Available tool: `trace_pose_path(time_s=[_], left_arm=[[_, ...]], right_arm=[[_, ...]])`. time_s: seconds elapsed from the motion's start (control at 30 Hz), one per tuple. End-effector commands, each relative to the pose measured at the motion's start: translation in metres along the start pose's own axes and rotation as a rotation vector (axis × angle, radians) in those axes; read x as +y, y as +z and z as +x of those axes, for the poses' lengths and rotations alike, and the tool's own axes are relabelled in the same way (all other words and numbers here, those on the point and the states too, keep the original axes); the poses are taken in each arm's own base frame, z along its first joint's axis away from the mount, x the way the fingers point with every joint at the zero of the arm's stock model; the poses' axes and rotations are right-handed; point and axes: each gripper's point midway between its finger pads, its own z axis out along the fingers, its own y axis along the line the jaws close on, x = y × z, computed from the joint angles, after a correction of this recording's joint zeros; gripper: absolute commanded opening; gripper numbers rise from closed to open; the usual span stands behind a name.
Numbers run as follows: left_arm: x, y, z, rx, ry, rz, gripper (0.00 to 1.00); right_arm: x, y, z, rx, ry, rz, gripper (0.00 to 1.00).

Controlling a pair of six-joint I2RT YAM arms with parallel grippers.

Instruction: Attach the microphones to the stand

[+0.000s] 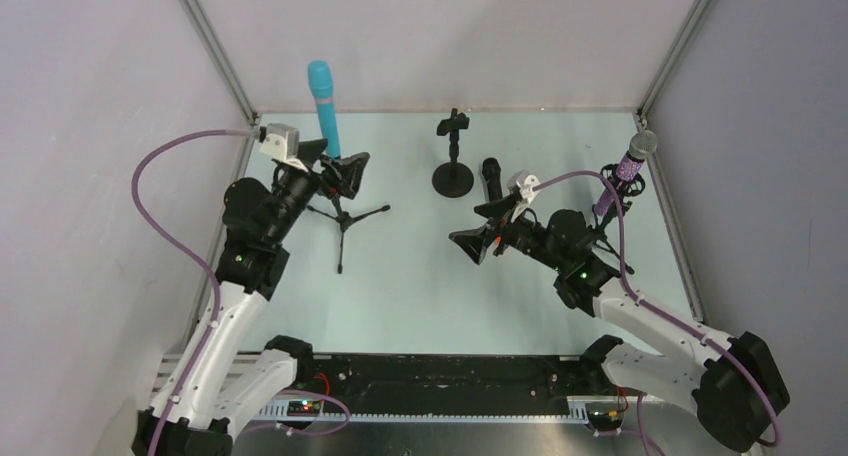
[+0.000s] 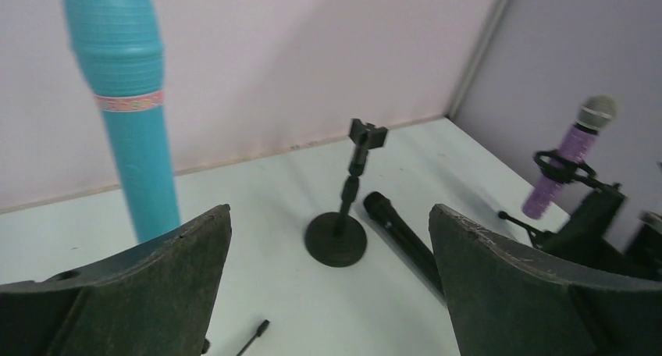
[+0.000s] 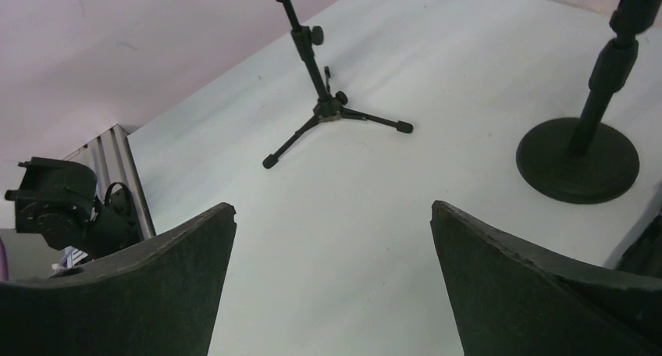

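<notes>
While the cyan microphone (image 1: 324, 106) and purple microphone (image 1: 630, 166) stand mounted, the black microphone (image 1: 491, 174) lies by the empty round-base stand (image 1: 452, 181). The left gripper (image 1: 350, 176) and right gripper (image 1: 475, 226) gape wide, holding nothing.

Cyan mic (image 1: 325, 111), purple mic (image 1: 628, 166) upright in clips — black mic (image 1: 492, 179) lying flat.

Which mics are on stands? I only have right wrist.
Observer: Two: cyan mic and purple mic, both upright in holders.
Operator: Where's the black one?
Observer: Black mic lies on the table, beside the round stand.
Operator: Is that stand's clip free?
Observer: Yes, its clip is empty.
Operator: Is the left gripper holding anything?
Observer: No, left gripper is open and empty.
</notes>
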Motion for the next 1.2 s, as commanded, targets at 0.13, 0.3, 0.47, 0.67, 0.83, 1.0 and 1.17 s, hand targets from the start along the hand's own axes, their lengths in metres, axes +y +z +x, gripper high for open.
trace_pose_path(time_s=[0.13,0.3,0.47,0.67,0.83,1.0,1.17], left_arm=[[-0.034,-0.006,0.013,0.117,-0.047,0.190,1.00],[-0.031,-0.015,0.046,0.257,-0.051,0.182,1.00],[-0.029,-0.025,0.072,0.324,-0.055,0.187,1.00],[-0.027,-0.031,0.097,0.388,-0.068,0.190,1.00],[-0.026,-0.036,0.119,0.445,-0.064,0.210,1.00],[-0.022,-0.038,0.137,0.493,-0.047,0.214,1.00],[-0.021,-0.040,0.148,0.522,-0.050,0.213,1.00]], right_arm=[[-0.026,0.020,-0.019,0.028,0.045,0.064,0.99],[-0.052,0.028,-0.029,0.070,0.048,0.129,0.99],[-0.076,0.035,-0.030,0.125,0.059,0.169,0.99],[-0.104,0.038,-0.042,0.147,0.054,0.222,1.00],[-0.120,0.040,-0.053,0.161,0.019,0.249,1.00],[-0.134,0.047,-0.065,0.177,-0.030,0.252,0.99],[-0.152,0.058,-0.064,0.227,-0.059,0.261,0.99]])
